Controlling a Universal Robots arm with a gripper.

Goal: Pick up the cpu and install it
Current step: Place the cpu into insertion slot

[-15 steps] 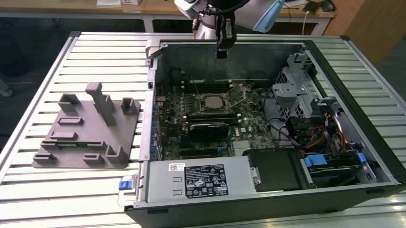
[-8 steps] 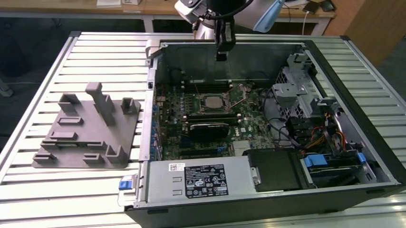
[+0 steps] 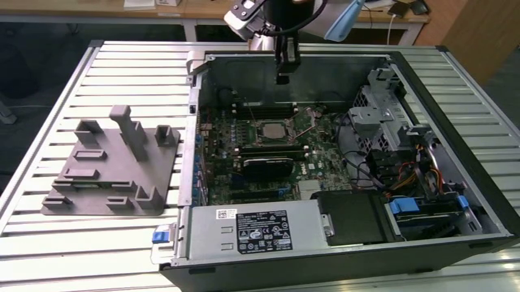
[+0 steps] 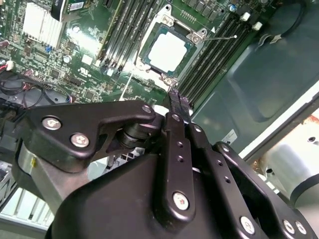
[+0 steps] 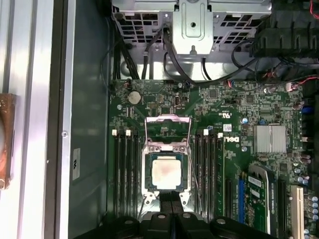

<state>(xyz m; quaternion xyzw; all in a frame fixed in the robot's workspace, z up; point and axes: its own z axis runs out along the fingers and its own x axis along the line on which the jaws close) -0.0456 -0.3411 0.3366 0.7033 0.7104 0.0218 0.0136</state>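
Slatted metal table [image 3: 122, 73] carries everything, with desks behind. Biggest item is the open computer case [image 3: 455, 243], laid on its side with the panel off, presumably so the motherboard [image 3: 317, 131] faces up for the arm. On the exterior view's left, well apart from the case's insides, is a grey fixture [image 3: 114, 176] with posts and slots, probably a parts holder; a green memory stick sits in it. The power supply [image 3: 252, 228] fills the case's near edge.

In the first wrist view the socket's metal frame [image 5: 167, 127] is hinged up, leaving the socket open from above. The cpu [image 5: 166, 172] lies flat inside the socket between the memory slots, silver top up; it looks seated, frame not yet closed over it. It also shows in the exterior view [image 3: 272, 130] and second wrist view [image 4: 168, 50].

The gripper [image 4: 178, 102] hangs above the board near the case's far wall, apart from the cpu. Jaws pressed together, holding nothing.
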